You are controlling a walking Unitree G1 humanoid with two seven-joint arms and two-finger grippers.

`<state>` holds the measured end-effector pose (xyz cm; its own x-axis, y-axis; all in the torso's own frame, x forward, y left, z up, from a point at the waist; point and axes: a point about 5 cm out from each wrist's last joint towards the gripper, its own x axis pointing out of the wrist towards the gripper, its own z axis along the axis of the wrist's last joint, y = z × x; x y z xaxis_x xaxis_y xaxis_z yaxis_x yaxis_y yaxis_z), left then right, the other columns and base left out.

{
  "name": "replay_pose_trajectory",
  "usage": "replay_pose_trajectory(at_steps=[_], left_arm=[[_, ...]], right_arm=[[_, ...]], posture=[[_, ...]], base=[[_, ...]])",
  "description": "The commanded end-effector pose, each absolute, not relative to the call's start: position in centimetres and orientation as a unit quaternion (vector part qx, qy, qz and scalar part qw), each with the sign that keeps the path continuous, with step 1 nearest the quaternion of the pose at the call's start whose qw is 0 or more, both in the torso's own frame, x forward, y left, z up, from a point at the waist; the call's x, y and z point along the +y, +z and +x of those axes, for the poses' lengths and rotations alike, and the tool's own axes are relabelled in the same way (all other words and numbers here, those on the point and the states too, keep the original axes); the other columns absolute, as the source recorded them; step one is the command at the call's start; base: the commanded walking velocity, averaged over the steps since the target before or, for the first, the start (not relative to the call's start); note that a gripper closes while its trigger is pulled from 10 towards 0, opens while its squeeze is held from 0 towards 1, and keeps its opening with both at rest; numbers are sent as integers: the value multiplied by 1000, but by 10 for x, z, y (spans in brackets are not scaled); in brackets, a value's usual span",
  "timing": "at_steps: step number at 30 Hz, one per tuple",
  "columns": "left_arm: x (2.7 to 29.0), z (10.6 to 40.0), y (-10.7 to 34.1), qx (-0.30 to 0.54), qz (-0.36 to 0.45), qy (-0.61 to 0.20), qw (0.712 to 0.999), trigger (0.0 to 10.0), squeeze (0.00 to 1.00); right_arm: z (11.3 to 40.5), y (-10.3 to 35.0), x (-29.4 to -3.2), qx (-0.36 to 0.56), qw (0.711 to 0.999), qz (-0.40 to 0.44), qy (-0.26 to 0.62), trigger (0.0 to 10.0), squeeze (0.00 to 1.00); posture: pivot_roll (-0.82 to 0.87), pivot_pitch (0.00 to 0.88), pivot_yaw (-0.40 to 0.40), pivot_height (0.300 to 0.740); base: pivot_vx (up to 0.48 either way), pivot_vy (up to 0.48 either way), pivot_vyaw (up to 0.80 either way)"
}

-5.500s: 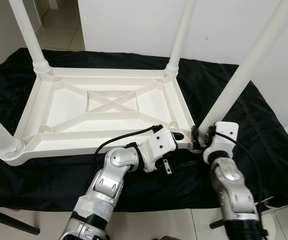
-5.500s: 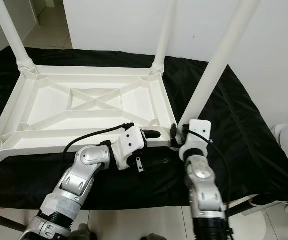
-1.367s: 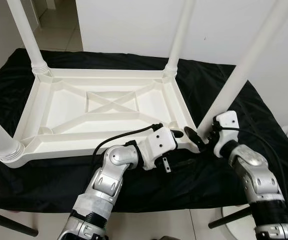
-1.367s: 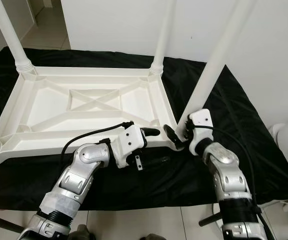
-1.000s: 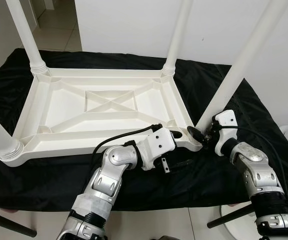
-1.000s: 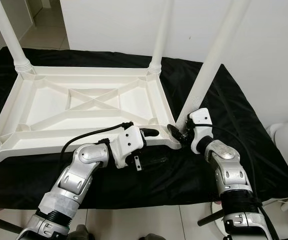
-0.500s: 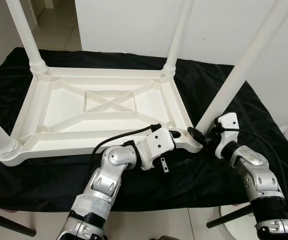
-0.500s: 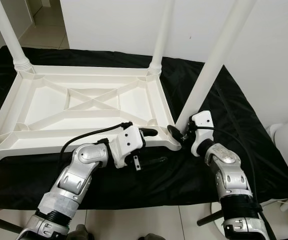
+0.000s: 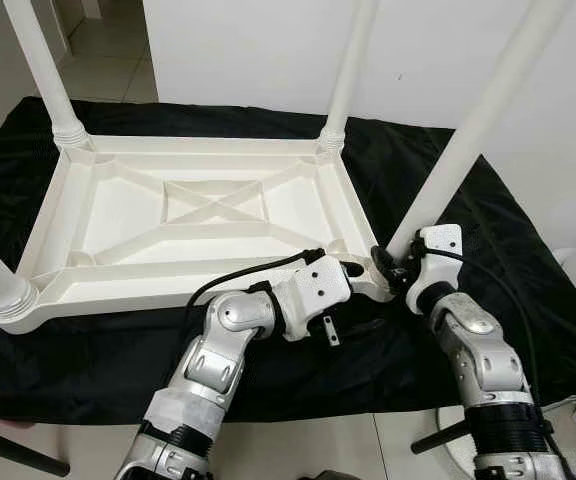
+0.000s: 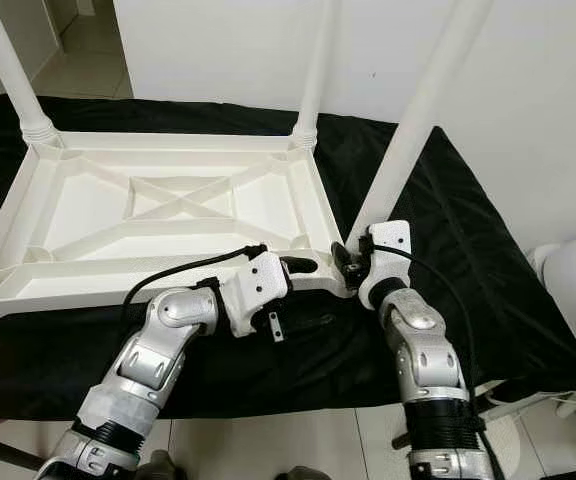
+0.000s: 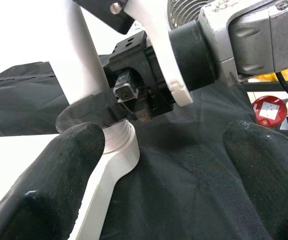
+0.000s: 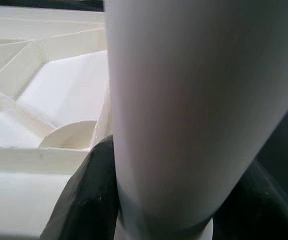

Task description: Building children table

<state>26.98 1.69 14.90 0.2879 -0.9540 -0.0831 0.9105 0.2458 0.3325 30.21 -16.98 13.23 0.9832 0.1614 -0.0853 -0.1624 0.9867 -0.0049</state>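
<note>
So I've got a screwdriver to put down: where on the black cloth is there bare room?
Bare black cloth lies right of the upturned table top, and along the front edge left of the left hand. The near right corner is crowded: the right hand grips the table leg there.

**Upturned Table Lies on Cloth, Grippers at Its Near Right Corner**

The tabletop (image 9: pixel 208 225) lies upside down on a cloth (image 9: pixel 528 300) spread over a work table, with legs rising from its corners. The far left leg (image 9: pixel 43 75) and far right leg (image 9: pixel 346 70) stand before the wall (image 9: pixel 268 50). The right gripper (image 9: pixel 393 268) closes around the base of the near right leg (image 9: pixel 468 140), at the table's near right corner. The left gripper (image 9: pixel 353 275) sits just left of it, at the table's near edge. A fan (image 10: pixel 573 290) stands right of the cloth.
</note>
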Motion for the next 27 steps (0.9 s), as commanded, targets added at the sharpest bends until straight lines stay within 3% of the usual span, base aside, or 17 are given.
replay_pose_trajectory(at_steps=[1,3,9,17,18,19,20,27], left_arm=[[16,275,150,-81,150,-530,830,10000,0],[16,274,150,-81,150,-530,830,10000,0],[16,273,149,-81,150,-531,830,10000,0],[16,273,149,-81,151,-534,828,10000,0],[16,273,149,-81,152,-535,827,10000,0],[16,273,149,-81,152,-535,827,10000,0],[16,273,149,-81,152,-536,826,10000,0],[15,272,148,-82,152,-537,826,10000,0]], right_arm=[[299,128,-166,49,998,3,26,10000,0],[293,124,-160,58,997,20,-42,10000,0],[289,121,-147,64,991,41,-111,10000,0],[291,125,-139,61,990,51,-113,10000,0],[291,125,-140,60,991,51,-111,10000,133],[291,125,-140,60,991,51,-111,10000,133],[290,126,-141,58,991,52,-111,10000,1000],[282,129,-149,32,995,41,-87,10000,1000]], posture=[[28,0,-93,740],[31,0,-95,740],[35,0,-94,740],[31,0,-89,740],[31,0,-88,740],[31,0,-88,740],[30,0,-88,740],[32,0,-92,740]], base=[[0,0,0],[0,0,0],[0,0,0],[0,0,0],[0,0,0],[0,0,0],[0,0,0],[0,0,0]])
